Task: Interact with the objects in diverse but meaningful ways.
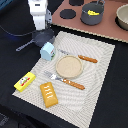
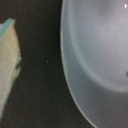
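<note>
While the gripper [image 1: 40, 31] hangs over the grey saucepan [image 1: 42, 37], jaw state cannot be determined | saucepan off the placemat's [image 1: 100, 65] far corner | light blue carton [image 1: 48, 51] on that corner.

I see a black bench [image 1: 107, 85] under a pale striped placemat [image 1: 95, 65], with a reddish-brown toy stovetop board [image 1: 112, 27] at upper right.
</note>
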